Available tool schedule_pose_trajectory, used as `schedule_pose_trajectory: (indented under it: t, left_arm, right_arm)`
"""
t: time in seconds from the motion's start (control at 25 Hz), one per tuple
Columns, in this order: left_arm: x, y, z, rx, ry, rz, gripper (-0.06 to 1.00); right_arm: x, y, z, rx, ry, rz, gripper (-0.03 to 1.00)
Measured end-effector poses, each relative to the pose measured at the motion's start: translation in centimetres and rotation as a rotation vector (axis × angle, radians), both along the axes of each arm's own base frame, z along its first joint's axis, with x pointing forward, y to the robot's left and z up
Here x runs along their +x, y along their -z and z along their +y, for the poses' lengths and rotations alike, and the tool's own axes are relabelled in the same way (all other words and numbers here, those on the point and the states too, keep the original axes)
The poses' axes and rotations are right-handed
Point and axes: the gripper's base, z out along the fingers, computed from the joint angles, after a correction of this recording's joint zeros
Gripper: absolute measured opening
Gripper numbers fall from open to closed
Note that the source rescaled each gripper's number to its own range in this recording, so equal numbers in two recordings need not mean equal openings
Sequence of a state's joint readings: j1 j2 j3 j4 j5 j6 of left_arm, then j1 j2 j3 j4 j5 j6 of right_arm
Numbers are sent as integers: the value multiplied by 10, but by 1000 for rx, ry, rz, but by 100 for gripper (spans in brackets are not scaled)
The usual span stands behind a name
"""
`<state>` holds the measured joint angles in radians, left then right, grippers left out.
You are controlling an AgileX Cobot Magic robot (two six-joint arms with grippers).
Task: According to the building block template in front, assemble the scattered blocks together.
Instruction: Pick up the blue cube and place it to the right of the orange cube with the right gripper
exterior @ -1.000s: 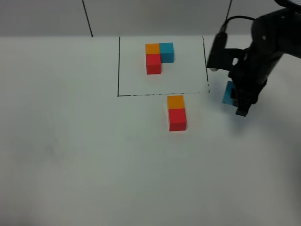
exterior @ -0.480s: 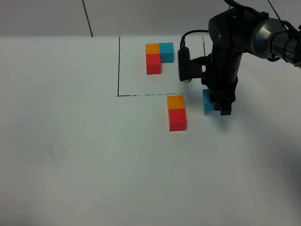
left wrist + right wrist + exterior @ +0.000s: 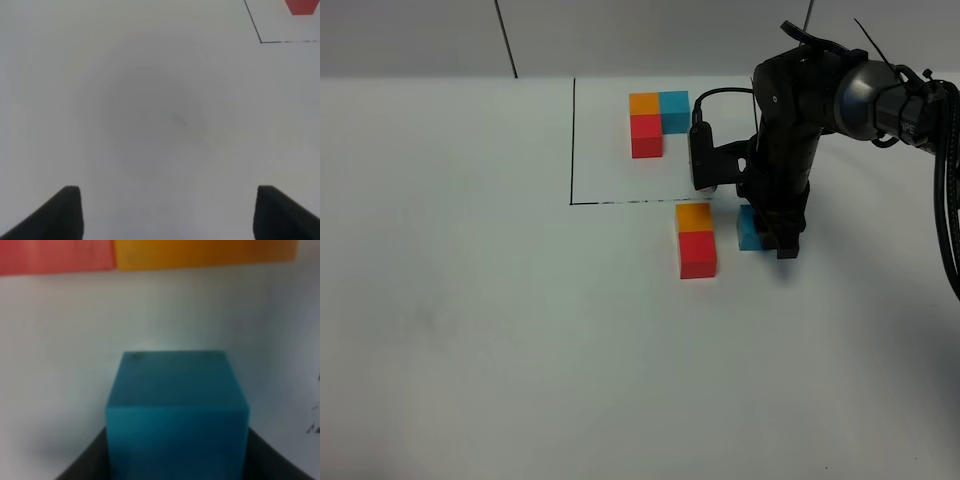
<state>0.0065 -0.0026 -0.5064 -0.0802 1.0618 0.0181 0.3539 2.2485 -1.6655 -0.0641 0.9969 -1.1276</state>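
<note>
**A:** See the blue block point(image 3: 748, 228)?

**B:** Yes. Sits pinched in the right gripper point(image 3: 772, 236), low over the table point(image 3: 470, 330), near the orange block point(image 3: 694, 217). Not touching it yet. Leaves a strip of white table in between.

**A:** Touching the table?

**B:** Cannot tell.

**A:** Heavy?

**B:** Looks small and light. Looks hard too, with flat sides and sharp edges. Should not squash or break. Looks a bit smooth, so could slip or twist if squeezed crooked.

**A:** Where to hold?

**B:** Best to hold on two flat sides facing each other, near the middle, as the right gripper does now. Leaves the side facing the orange block bare, ready for pushing the two together.

**A:** And the orange block?

**B:** Touches the red block point(image 3: 698, 254), in a straight row. Needs blue at its side to make the corner shape, like the pattern point(image 3: 658, 118) inside the black line point(image 3: 572, 140).

**A:** And the left gripper point(image 3: 175, 220)?

**B:** Stands wide. Holds nothing. Hangs over bare table, well apart from the blocks.
</note>
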Motion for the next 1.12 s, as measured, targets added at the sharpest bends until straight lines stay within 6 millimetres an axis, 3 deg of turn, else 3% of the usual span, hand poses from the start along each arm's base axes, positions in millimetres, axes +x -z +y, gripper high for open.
schedule_pose_trajectory:
  t: [1.12]
  left_arm:
    - [0,0,0,0,0,0,56]
  right_arm:
    - [4,10,9,82,-7,-8,1]
